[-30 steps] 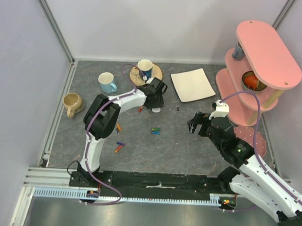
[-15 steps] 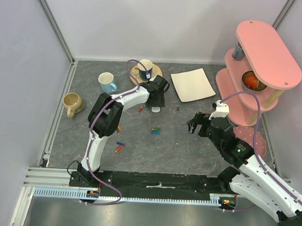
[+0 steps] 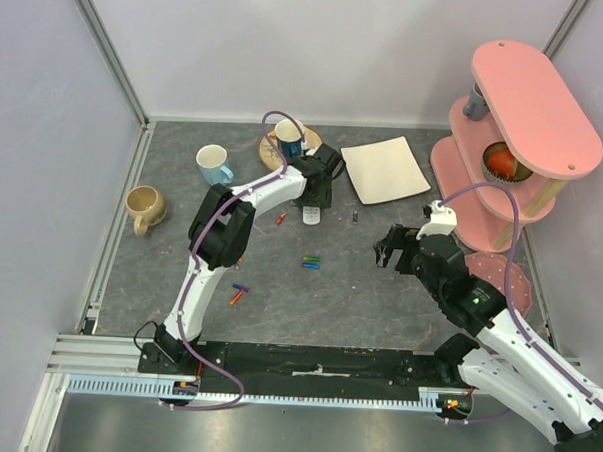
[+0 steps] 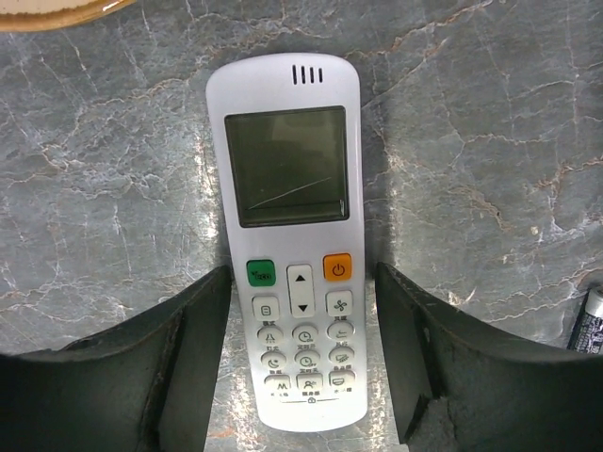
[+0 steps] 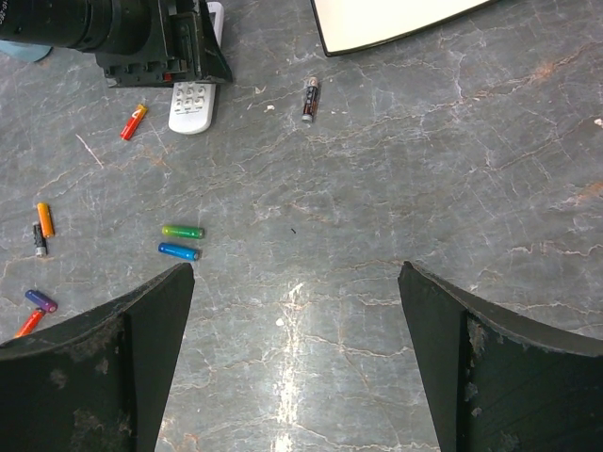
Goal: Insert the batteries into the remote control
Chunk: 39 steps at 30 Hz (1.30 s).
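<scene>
Left claw [image 4: 301, 282] released astride the remote control [image 4: 287, 235]; right claw [image 5: 297, 282] spread wide, gripping nothing.

Taken from the remote, a tan mug [image 3: 142, 207] sits by the left wall rail [image 3: 117, 218] at 9 o'clock and a blue-and-white mug [image 3: 213, 164] at 10. Blue-purple batteries [image 3: 239, 291] lie at 7 o'clock, a red-orange battery [image 3: 280, 219] just beside at 9, and a green-blue pair [image 3: 311, 260] at 6. Open grey table [image 3: 378, 299] runs from there toward the arm bases. A white plate [image 3: 385, 169] lies at 2 o'clock, a dark battery [image 3: 355, 217] at 3, the right claw at 4, and a pink shelf [image 3: 517, 115] crowds the right edge. The remote lies face up, white, with a grey display above green and orange buttons. Its button half sits between the fingers [image 4: 415, 377], and a sliver of table shows beside the right one.
</scene>
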Tool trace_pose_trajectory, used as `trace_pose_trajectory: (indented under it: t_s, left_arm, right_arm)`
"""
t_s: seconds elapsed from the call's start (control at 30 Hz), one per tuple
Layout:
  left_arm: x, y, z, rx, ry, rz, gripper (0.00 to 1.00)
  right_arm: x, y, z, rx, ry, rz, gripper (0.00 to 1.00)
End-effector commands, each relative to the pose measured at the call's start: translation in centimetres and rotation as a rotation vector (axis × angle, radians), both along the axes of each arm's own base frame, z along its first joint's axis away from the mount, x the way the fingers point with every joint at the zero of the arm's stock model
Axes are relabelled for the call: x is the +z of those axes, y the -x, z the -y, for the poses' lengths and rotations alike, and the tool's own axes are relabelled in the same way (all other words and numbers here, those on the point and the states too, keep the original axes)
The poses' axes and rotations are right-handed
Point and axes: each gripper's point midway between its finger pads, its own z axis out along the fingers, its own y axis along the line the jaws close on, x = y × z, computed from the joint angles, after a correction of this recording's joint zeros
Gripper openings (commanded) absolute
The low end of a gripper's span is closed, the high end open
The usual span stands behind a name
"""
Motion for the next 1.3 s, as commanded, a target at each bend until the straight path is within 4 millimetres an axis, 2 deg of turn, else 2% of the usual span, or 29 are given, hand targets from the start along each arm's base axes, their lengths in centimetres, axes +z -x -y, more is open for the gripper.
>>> trace_pose_trajectory:
  t_s: [0.0,0.17,0.27,0.3,0.37,0.4,0.47,0.5,0.53,0.57,0.6,0.63,0.67,0.7,0.73,0.77,0.8,0.83,0.87,0.9,1.03,1.07,1.13,1.17,1.2,1.23,1.27]
  left_arm:
    - [-0.6,-0.3,-1.0,-0.017,-0.062,-0.007,0.67]
    - [-1.2,0.1,-1.3,-0.018,-0.074,-0.020,0.58]
    - [-0.9,0.0,-1.4,-0.023,-0.074,-0.012,0.42]
    - [-0.4,-0.2,-1.3,-0.024,-0.062,0.007,0.32]
    - [0.3,-0.2,-1.4,-0.026,-0.056,0.026,0.24]
    - [2.5,-0.7,-1.1,-0.024,-0.030,0.075,0.14]
    - [4.1,-0.4,-1.4,-0.020,-0.008,0.109,0.05]
    - [7.4,-0.7,-1.1,-0.020,0.041,0.180,0.02]
    - [9.1,-0.4,-1.2,-0.020,0.067,0.212,0.02]
    - [8.9,0.7,-1.8,-0.016,0.072,0.205,0.02]
    - [13.0,0.9,-1.7,-0.019,0.151,0.285,0.02]
    - [14.0,1.7,-1.8,-0.015,0.182,0.299,0.02]
    - [12.8,3.2,-2.6,-0.014,0.183,0.274,0.02]
    - [13.7,4.4,-2.5,-0.030,0.234,0.277,0.02]
    - [16.9,5.4,-2.4,-0.029,0.328,0.341,0.02]
    - [15.0,7.4,-3.4,-0.028,0.332,0.305,0.02]
    - [15.2,8.7,-3.5,-0.035,0.375,0.299,0.02]
    - [18.4,9.8,-3.7,-0.036,0.472,0.369,0.02]
    - [16.3,11.6,-4.6,-0.038,0.473,0.335,0.02]
    - [16.5,12.7,-4.5,-0.058,0.519,0.335,0.02]
    - [19.6,17.2,-5.8,-0.120,0.699,0.424,0.02]
    - [21.4,18.9,-6.0,-0.169,0.781,0.486,0.02]
    - [23.0,21.0,-5.7,-0.251,0.880,0.520,0.02]
    - [22.7,22.0,-5.8,-0.281,0.911,0.537,0.02]
    - [25.5,23.5,-5.8,-0.359,0.994,0.621,0.02]
    - [26.4,24.3,-5.8,-0.397,1.037,0.660,0.02]
    - [25.2,25.0,-5.9,-0.414,1.056,0.657,0.02]
  right_arm:
    - [-0.2,0.0,-0.1,0.000,-0.011,-0.003,0.98]
    - [-0.2,0.0,-0.2,0.001,-0.012,-0.003,0.98]
    - [-0.2,0.0,-0.2,0.002,-0.011,-0.006,0.98]
    - [-0.2,0.0,-0.2,0.002,-0.012,-0.006,0.98]
    - [0.0,-0.1,-0.2,0.004,-0.011,0.000,0.98]
    - [0.0,0.0,-0.2,0.007,-0.005,0.003,0.98]
    - [0.1,-0.2,0.2,-0.007,0.010,0.010,0.98]
    - [0.2,-0.3,0.3,-0.008,0.025,0.018,0.98]
    - [0.3,-0.3,0.4,-0.007,0.032,0.019,0.98]
    - [0.7,-0.4,0.3,-0.005,0.032,0.026,0.98]
    - [0.8,-0.5,0.3,-0.003,0.037,0.028,0.98]
    - [0.9,-0.5,0.2,0.001,0.039,0.025,0.98]
    - [1.3,-0.6,0.0,0.006,0.031,0.029,0.98]
    - [1.4,-0.7,-0.1,0.008,0.030,0.027,0.98]
    - [1.4,-0.6,-0.3,0.017,0.027,0.023,0.98]
    - [1.5,-0.6,-0.4,0.020,0.021,0.022,0.98]
    - [1.4,-0.7,-0.5,0.020,0.019,0.019,0.98]
    - [1.3,-0.6,-0.6,0.020,0.010,0.013,0.98]
    - [1.1,-0.5,-0.6,0.019,0.008,0.007,0.98]
    - [0.9,-0.5,-0.7,0.018,0.003,-0.002,0.98]
    - [0.4,-0.3,-1.6,0.047,-0.038,-0.013,0.98]
    - [-0.2,0.2,-2.2,0.089,-0.054,-0.024,0.98]
    - [1.0,0.2,-3.2,0.120,-0.132,0.028,0.98]
    - [0.3,0.8,-3.9,0.153,-0.176,0.013,0.98]
    - [1.2,1.3,-4.6,0.193,-0.228,0.043,0.98]
    - [2.0,1.5,-5.8,0.254,-0.277,0.080,0.98]
    - [2.7,2.0,-6.6,0.310,-0.305,0.094,0.98]
